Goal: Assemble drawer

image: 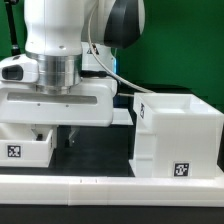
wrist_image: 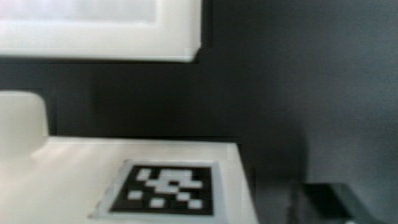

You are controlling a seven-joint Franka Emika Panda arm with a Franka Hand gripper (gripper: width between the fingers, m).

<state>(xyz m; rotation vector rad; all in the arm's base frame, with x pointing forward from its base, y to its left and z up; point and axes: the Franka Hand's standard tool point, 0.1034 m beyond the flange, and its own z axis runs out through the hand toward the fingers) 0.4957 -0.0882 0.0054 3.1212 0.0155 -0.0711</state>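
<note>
White drawer casing (image: pixel 176 130) stood at three o'clock of the gripper (image: pixel 58 136), which hung above a tagged tray (image: pixel 22 150); jaws' state unclear.

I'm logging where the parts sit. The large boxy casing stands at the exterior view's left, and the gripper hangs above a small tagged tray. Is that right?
Not quite. The exterior view shows the large casing at its right, not its left. The rest holds: the gripper hangs above the small tagged tray.

Seemingly clear gap between tray (image: pixel 24 150), casing (image: pixel 180 128)
</note>
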